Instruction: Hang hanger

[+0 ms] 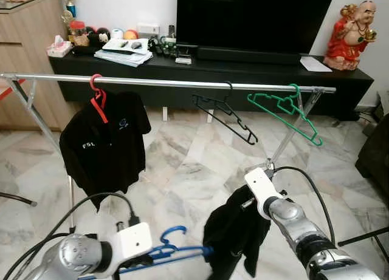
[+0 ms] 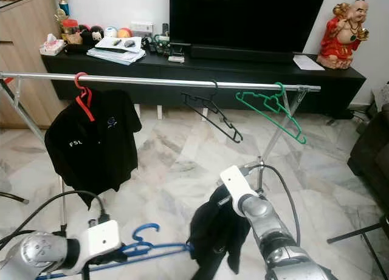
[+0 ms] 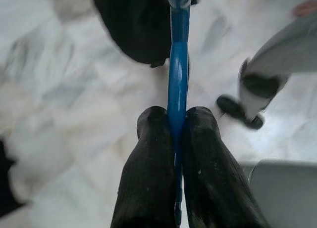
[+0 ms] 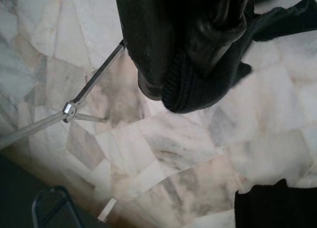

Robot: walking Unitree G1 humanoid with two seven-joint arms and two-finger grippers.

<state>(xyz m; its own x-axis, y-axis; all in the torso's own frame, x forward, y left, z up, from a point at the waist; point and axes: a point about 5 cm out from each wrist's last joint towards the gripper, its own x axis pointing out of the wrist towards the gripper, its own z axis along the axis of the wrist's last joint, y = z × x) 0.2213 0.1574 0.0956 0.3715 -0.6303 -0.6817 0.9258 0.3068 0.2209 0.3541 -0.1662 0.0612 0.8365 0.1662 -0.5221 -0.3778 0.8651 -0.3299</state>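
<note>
A long silver metal clothes rail (image 1: 182,82) runs across the room above the pale marble floor (image 1: 182,164). On it hang a red plastic hanger (image 1: 97,98) carrying a black polo shirt (image 1: 103,146), an empty black plastic hanger (image 1: 226,117) tilted on its hook, and an empty green plastic hanger (image 1: 285,113) near the rail's right end.

Low in front of the rail, the left pincer (image 3: 176,134) is closed tight on the bar of a blue plastic hanger (image 1: 173,249); in the left wrist view the blue bar runs straight out from between the two black fingers (image 3: 148,168). The hanger lies roughly level, its hook (image 1: 173,233) curling upward, well below the rail and apart from it. Its far end reaches into a bunched black garment (image 1: 234,237) that droops toward the floor.

The right pincer (image 4: 208,37) is buried in that same black garment, its fingers clamped on a fold of the cloth near the top of the bundle, just right of the blue hanger's end.

Behind the rail stands a long black TV desk (image 1: 243,70) bearing a dark television screen (image 1: 255,16), papers, small items and a red and gold laughing figurine (image 1: 351,34).
</note>
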